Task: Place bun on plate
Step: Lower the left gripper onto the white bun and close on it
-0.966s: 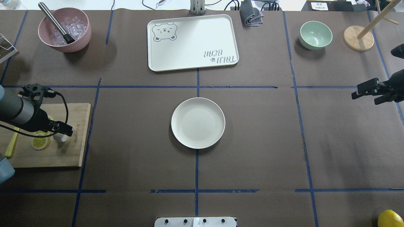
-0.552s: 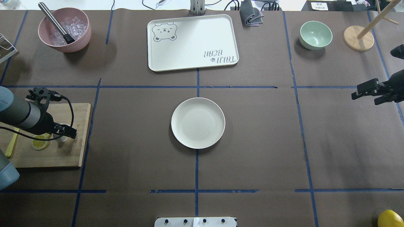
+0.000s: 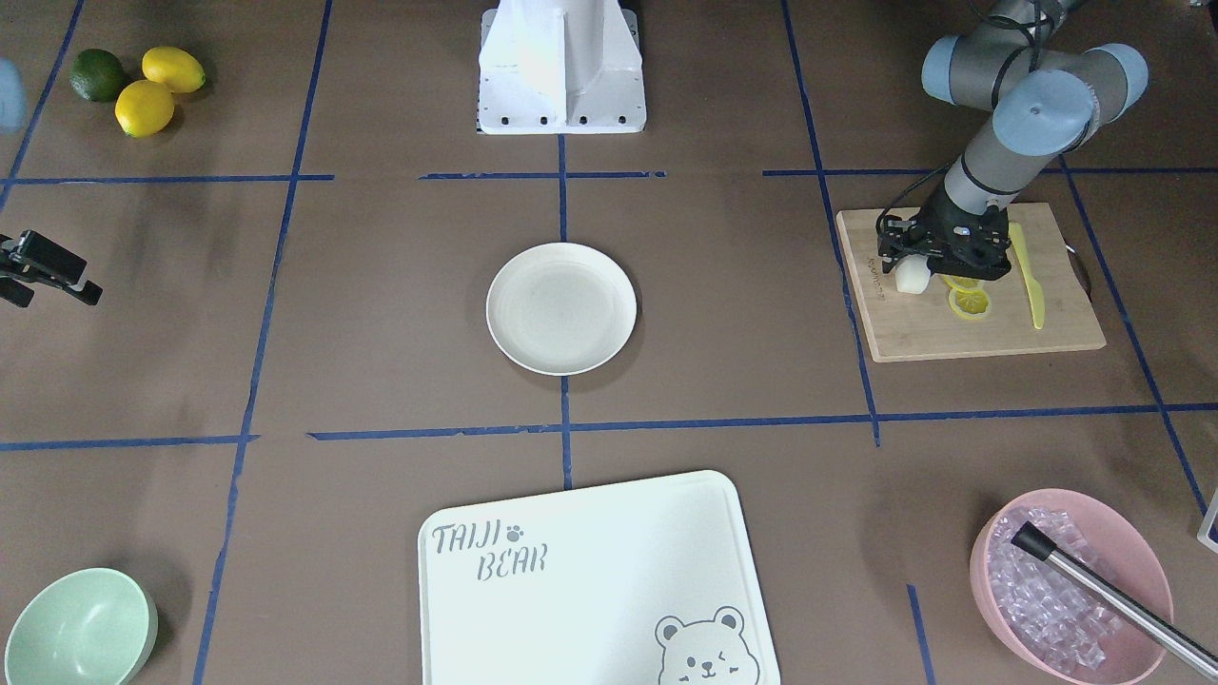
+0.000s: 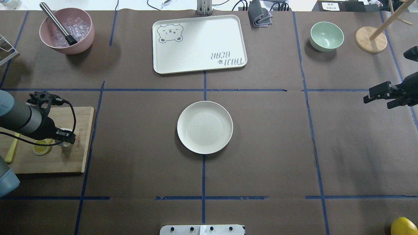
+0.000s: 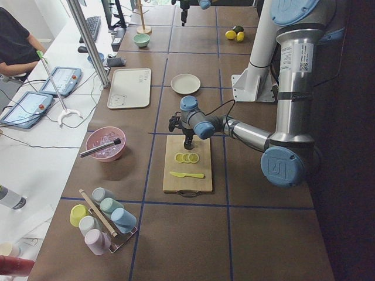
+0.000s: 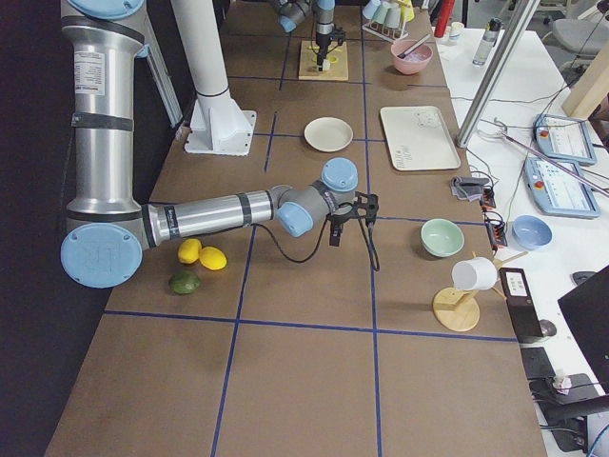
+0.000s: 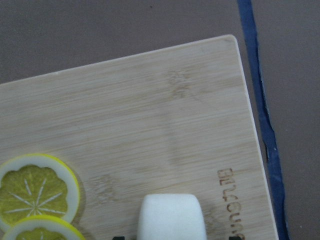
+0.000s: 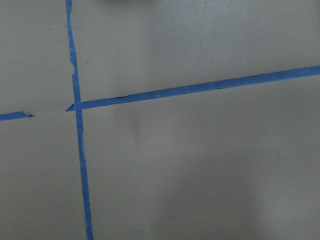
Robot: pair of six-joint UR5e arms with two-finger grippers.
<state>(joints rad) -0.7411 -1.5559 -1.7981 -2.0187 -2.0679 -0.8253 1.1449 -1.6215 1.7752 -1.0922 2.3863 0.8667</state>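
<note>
**Left claw straddled bun on cutting board**

The small white bun (image 7: pixel 171 217) sat at the edge of the wooden cutting board (image 3: pixel 952 338), just beside the lemon slices (image 3: pixel 970 302) and well apart from the plate (image 3: pixel 561 307) at mid-table. The left claw (image 3: pixel 918 262) hung over it, jaws spread to either side with a gap showing, holding nothing. The bun looked light, soft and easily dented, so a gentle pinch across its narrow flanks seemed wisest. The right claw (image 3: pixel 43 271) hovered far off, apparently spread and holding nothing.
</note>
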